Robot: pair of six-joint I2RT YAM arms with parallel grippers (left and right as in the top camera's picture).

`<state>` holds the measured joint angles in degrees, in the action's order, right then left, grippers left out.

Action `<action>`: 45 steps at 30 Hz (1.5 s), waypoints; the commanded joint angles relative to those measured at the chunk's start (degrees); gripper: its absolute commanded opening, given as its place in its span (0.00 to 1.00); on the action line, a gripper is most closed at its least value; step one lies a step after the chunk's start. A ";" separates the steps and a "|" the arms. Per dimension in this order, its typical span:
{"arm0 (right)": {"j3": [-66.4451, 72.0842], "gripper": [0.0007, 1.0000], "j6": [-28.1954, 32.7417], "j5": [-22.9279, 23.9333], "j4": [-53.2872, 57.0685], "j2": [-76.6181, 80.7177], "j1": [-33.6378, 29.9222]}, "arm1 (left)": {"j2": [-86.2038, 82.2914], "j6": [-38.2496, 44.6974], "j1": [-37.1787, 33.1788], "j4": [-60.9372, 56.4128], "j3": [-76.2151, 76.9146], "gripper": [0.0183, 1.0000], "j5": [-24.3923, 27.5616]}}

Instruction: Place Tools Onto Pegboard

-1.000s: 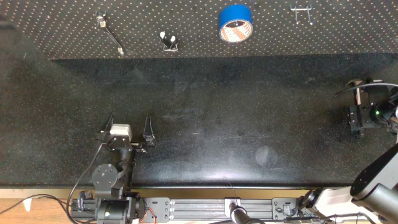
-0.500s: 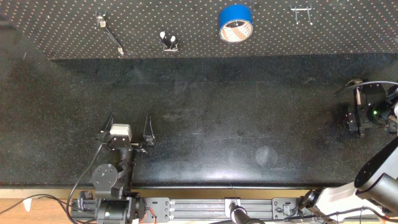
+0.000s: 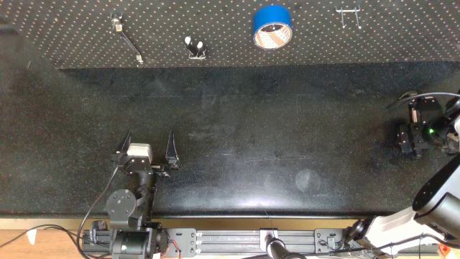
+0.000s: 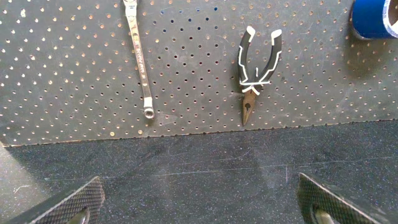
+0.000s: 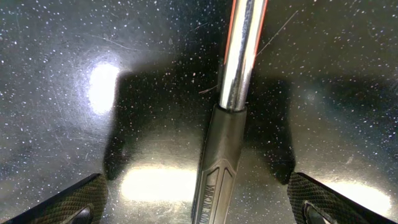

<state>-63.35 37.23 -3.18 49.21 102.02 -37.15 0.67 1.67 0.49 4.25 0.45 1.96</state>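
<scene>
A tool with a chrome shaft (image 5: 241,56) and a black handle lies on the dark table, between the wide-apart fingers of my right gripper (image 5: 199,214). That gripper (image 3: 420,128) is open and low over the table's far right edge. My left gripper (image 3: 149,146) is open with nothing in it near the front left, facing the pegboard (image 3: 57,29). On the board hang a wrench (image 3: 126,39), black-handled pliers (image 3: 194,48) and a blue tape roll (image 3: 272,27). The left wrist view shows the wrench (image 4: 140,59), the pliers (image 4: 255,68) and the tape roll (image 4: 376,17).
A bare metal hook (image 3: 348,16) sticks out of the pegboard at the upper right. The black tabletop (image 3: 251,129) stretches between the two arms. Cables run along the front edge near the arm bases.
My right gripper has shifted and turned slightly at the table's right edge. The left arm has stayed put.
</scene>
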 commanded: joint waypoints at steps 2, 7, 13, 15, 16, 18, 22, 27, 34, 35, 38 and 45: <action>0.24 0.67 1.01 -0.50 -0.07 0.57 -0.28 | -0.48 0.28 0.22 0.31 -0.13 1.00 -0.17; 0.24 0.30 1.01 -0.50 -0.07 0.59 -0.28 | -0.48 0.31 0.24 0.31 -0.13 1.00 -0.17; 0.24 0.08 1.01 -0.50 -0.07 0.59 -0.28 | -0.46 0.31 0.24 0.31 -0.13 1.00 -0.17; 0.24 0.08 1.01 -0.50 -0.07 0.59 -0.28 | -0.48 0.31 0.24 0.31 -0.13 1.00 -0.17; 0.24 0.08 0.98 -0.50 -0.07 0.57 -0.28 | -0.48 0.31 0.24 0.31 -0.13 1.00 -0.17; 0.24 0.08 0.70 -0.52 -0.09 0.42 -0.28 | -0.46 0.28 0.24 0.31 -0.13 1.00 -0.17; 0.24 0.07 -6.54 -0.70 -1.27 -2.67 -0.35 | -0.48 0.28 0.24 0.31 -0.13 1.00 -0.17; 0.24 0.07 -10.91 -12.72 -1.81 -11.50 -1.09 | -0.46 0.28 0.24 0.31 -0.13 1.00 -0.17; 0.24 0.08 -20.24 -21.77 -2.80 -26.58 4.48 | -0.48 0.31 0.24 0.31 -0.13 1.00 -0.17; 0.24 0.07 -21.35 -21.77 -3.69 -28.39 6.43 | -0.48 0.28 0.24 0.31 -0.13 1.00 -0.17; 0.24 0.07 -25.73 -21.75 -8.81 -33.35 14.14 | -0.48 0.31 0.24 0.31 -0.13 1.00 -0.17; 0.24 0.07 -32.33 -17.49 -16.33 -36.41 28.20 | -0.48 0.28 0.24 0.31 -0.13 1.00 -0.17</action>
<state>-63.05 9.74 -23.07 33.63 66.59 -12.64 0.62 1.67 0.49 4.25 0.45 1.96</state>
